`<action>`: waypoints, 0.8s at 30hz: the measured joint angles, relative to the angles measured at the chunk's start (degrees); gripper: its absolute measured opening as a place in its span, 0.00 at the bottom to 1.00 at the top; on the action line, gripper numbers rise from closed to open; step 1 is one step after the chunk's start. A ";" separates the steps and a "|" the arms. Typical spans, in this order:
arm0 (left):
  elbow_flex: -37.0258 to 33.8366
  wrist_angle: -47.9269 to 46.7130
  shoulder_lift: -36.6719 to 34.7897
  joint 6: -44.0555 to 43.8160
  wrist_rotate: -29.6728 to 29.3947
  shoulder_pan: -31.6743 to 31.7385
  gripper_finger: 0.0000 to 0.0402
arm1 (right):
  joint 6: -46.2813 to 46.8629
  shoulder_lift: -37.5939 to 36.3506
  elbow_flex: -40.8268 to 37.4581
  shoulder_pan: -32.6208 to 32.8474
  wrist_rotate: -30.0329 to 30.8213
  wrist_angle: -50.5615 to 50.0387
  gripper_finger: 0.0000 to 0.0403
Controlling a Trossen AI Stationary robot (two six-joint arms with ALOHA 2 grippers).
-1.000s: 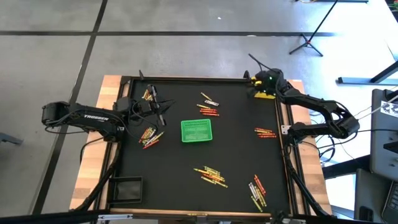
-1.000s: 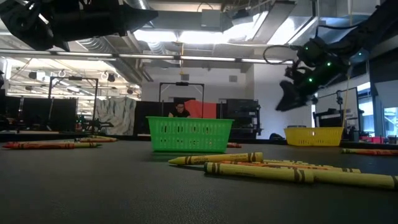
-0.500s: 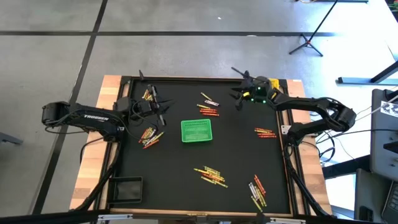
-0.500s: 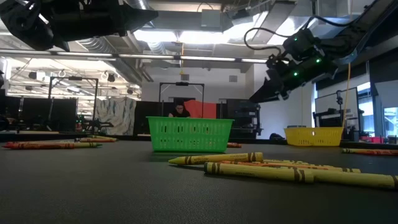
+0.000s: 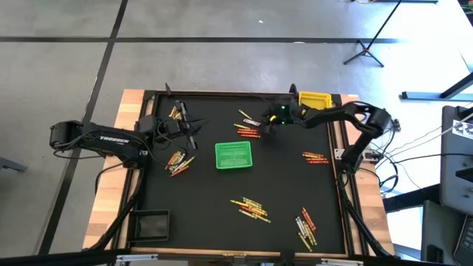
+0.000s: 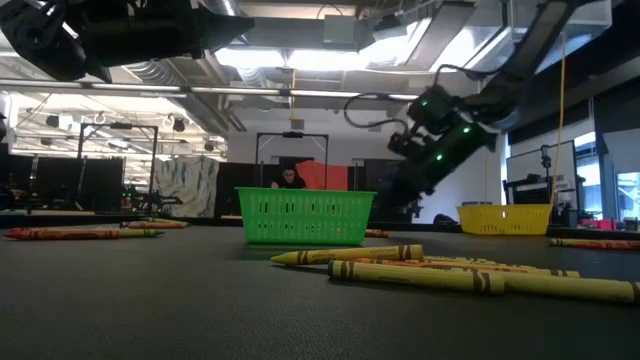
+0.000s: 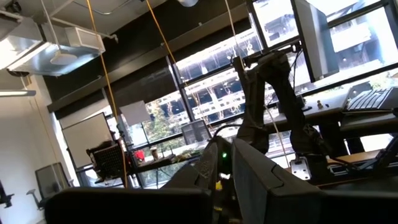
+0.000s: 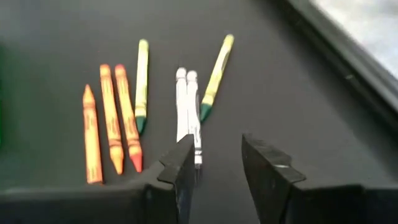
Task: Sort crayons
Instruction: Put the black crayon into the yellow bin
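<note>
Right wrist view: spread fingers of right gripper (image 8: 217, 171) over two pale grey crayons (image 8: 188, 112); left gripper (image 5: 188, 127) far left, fingers' spacing indiscernible.

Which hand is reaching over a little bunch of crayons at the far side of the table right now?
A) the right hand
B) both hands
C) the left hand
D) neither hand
A: the right hand hangs open over a bunch of crayons, while the left hand waits at the table's left side.
</note>
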 joint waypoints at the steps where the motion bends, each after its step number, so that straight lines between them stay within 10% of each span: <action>1: 0.00 -0.12 0.00 0.00 -0.01 0.00 0.09 | -0.11 0.68 0.91 0.18 -0.25 -1.57 0.31; 24: 0.00 -0.58 0.00 -0.06 -0.18 0.86 0.09 | -1.60 3.62 2.88 0.94 0.36 -3.54 0.27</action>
